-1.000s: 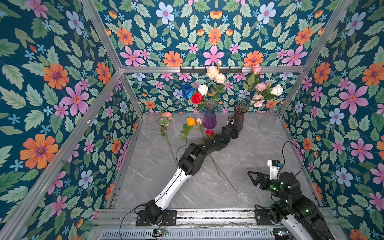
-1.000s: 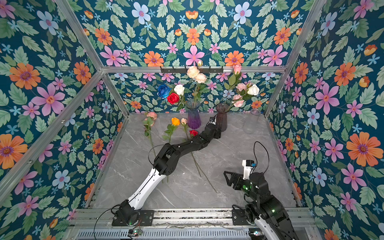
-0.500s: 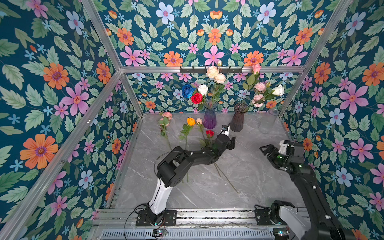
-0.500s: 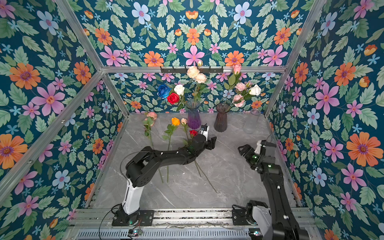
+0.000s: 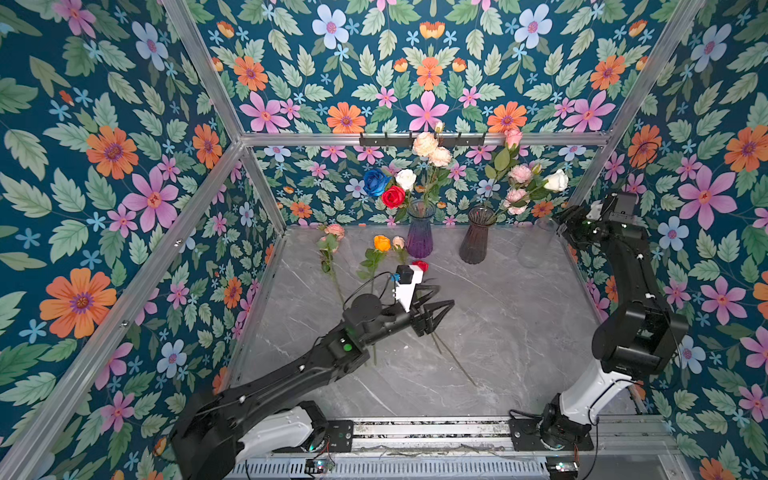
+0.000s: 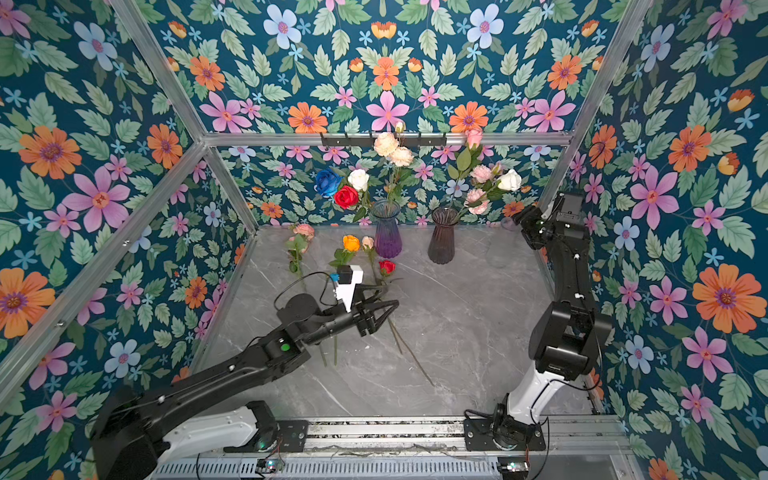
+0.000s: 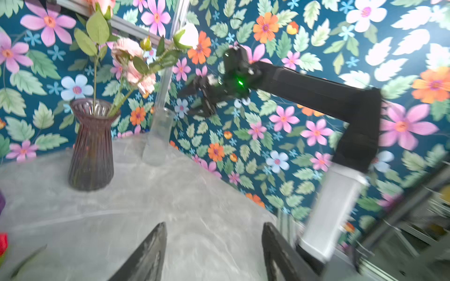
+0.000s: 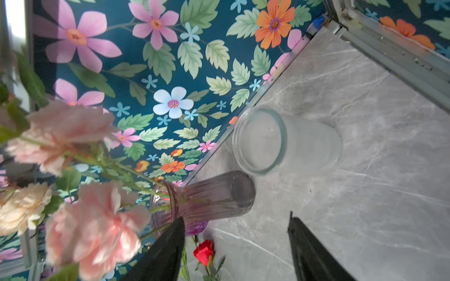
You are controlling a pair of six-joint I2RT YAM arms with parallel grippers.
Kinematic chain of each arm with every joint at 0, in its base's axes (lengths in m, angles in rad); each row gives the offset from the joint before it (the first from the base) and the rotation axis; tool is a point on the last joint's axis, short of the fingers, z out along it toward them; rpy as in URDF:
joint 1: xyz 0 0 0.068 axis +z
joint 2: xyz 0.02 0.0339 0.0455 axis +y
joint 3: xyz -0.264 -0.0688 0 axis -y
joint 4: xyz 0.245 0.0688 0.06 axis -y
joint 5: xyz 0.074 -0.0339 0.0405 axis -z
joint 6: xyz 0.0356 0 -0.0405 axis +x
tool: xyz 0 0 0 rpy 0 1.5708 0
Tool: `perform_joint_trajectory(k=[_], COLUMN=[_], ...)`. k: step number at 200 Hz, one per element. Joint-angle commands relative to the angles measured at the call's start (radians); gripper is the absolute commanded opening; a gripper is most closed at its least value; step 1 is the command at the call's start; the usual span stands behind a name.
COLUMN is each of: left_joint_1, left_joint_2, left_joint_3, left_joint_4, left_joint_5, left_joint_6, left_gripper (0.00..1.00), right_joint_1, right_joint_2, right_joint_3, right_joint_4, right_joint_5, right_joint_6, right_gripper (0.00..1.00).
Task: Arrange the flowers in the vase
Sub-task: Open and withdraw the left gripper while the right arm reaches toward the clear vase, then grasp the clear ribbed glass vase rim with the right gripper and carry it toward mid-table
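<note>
**petal_pusher:** Where are the flowers sitting right now?

**yam_watcher:** Split three ways. Four lie flat on the table toward the back left: a pink peony (image 5: 334, 230), an orange rose (image 5: 382, 243), a cream bud (image 5: 398, 242) just beside it, and a small red rose (image 5: 420, 265). Their stems trail toward the front. The purple vase (image 5: 419, 241) stands upright at the back with a blue rose (image 5: 375, 181), a white rose (image 5: 405, 178), a red rose (image 5: 392, 196) and two cream peonies (image 5: 424, 144). Beside it, the smoky ribbed vase (image 5: 473, 245) holds pink peonies (image 5: 520, 173), a white bud (image 5: 557, 180) and a tall pink bud (image 5: 514, 136).

**petal_pusher:** And the grippers?

**yam_watcher:** In both top views the left gripper (image 7: 214, 225) hangs over the loose stems with its jaws spread and nothing in them. Its wrist view shows just tabletop between the fingers (image 7: 155, 245). I can't tell if it touches a stem. The right gripper (image 8: 236, 216) is raised in the back right corner, jaws also apart and holding nothing. It's above a clear glass vase (image 8: 311, 143) that stands by the wall, near the smoky one.

**petal_pusher:** What's the setup like?

**yam_watcher:** It's a grey marble-look tabletop (image 5: 498, 332), boxed in by walls of teal floral wallpaper (image 5: 124, 124) on an aluminium frame (image 5: 291, 139). There's a black hook rail (image 5: 386, 142) on the back bar. Both arm bases sit on a metal rail (image 5: 415, 428) along the front edge.
</note>
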Motion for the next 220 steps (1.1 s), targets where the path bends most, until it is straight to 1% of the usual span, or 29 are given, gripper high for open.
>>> perform_joint_trajectory(k=[1,10,19,42,65,85,103,110,120,140,154,167,198,220], left_joint_1=[0.001,0.002,0.002,0.002,0.002,0.002,0.002,0.002,0.002,0.002,0.002,0.002,0.009,0.020], left_joint_2=[-0.150,-0.209,-0.262,-0.383,-0.495,-0.594,-0.671,-0.687,-0.697,-0.689,-0.670,-0.660,-0.639,-0.642], left_joint_3=[0.001,0.018,0.039,0.090,0.106,0.073,0.033,0.036,0.046,0.068,0.069,0.047,0.041,0.033], left_joint_4=[-0.426,-0.557,-0.673,-0.912,-1.058,-1.114,-1.103,-1.103,-1.104,-1.093,-1.067,-1.049,-1.065,-1.067], left_joint_5=[-0.021,-0.061,-0.098,-0.194,-0.250,-0.303,-0.324,-0.330,-0.343,-0.352,-0.341,-0.341,-0.386,-0.400], left_joint_6=[0.011,0.016,0.022,-0.008,-0.027,-0.045,-0.068,-0.068,-0.068,-0.073,-0.083,-0.081,-0.090,-0.096], left_gripper=[0.64,0.64,0.64,0.62,0.60,0.60,0.58,0.58,0.57,0.55,0.55,0.54,0.54,0.54], right_joint_1=[0.001,0.001,0.002,0.007,0.022,0.029,0.033,0.034,0.034,0.034,0.038,0.045,0.054,0.053], right_joint_2=[0.088,0.139,0.184,0.283,0.370,0.428,0.464,0.474,0.484,0.505,0.507,0.481,0.325,0.212], right_joint_3=[0.131,0.195,0.247,0.361,0.471,0.561,0.605,0.616,0.624,0.630,0.619,0.571,0.321,0.175], right_joint_4=[-0.163,-0.201,-0.230,-0.298,-0.368,-0.419,-0.443,-0.450,-0.455,-0.468,-0.481,-0.474,-0.347,-0.281], right_joint_5=[0.047,0.043,0.042,0.045,0.073,0.102,0.125,0.135,0.155,0.176,0.189,0.215,0.295,0.340], right_joint_6=[-0.057,-0.064,-0.076,-0.090,-0.113,-0.128,-0.132,-0.132,-0.135,-0.146,-0.160,-0.171,-0.174,-0.178], right_gripper=[0.54,0.48,0.46,0.45,0.45,0.45,0.44,0.44,0.40,0.37,0.35,0.28,0.18,0.05])
